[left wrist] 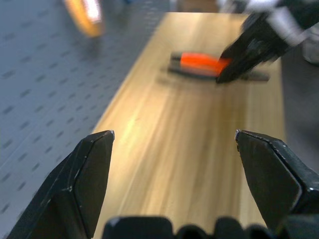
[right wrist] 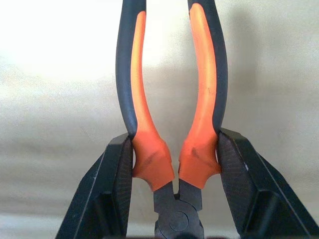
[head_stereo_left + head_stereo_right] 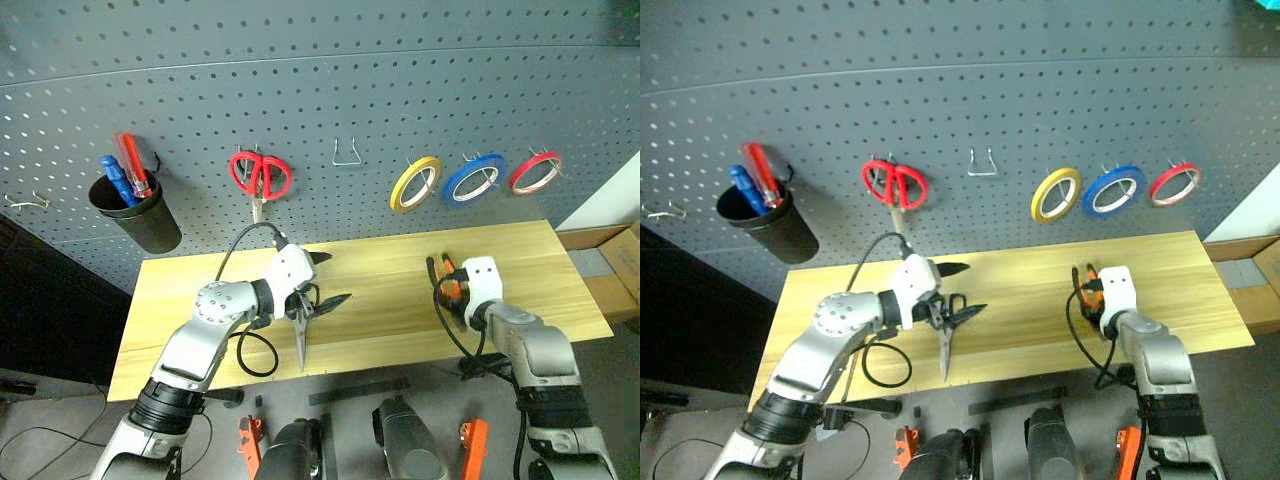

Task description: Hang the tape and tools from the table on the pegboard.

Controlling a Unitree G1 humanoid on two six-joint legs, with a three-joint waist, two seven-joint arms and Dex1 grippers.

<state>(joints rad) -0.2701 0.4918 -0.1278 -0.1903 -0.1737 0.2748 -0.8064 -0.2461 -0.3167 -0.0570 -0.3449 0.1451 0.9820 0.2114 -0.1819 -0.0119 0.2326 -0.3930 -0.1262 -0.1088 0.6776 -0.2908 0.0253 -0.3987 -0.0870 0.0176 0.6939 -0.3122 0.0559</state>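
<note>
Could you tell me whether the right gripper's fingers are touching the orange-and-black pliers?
Touching. The right wrist view shows both black fingers pressed against the orange lower handles of the pliers, one on each side, with no gap.

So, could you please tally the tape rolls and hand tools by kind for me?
Tape rolls: 3 (yellow tape, blue tape, red tape)
Scissors: 2 (red-handled scissors, dark-handled scissors)
Screwdrivers: 2 (red screwdriver, blue screwdriver)
Pliers: 1 (pliers)
Total: 8
</note>
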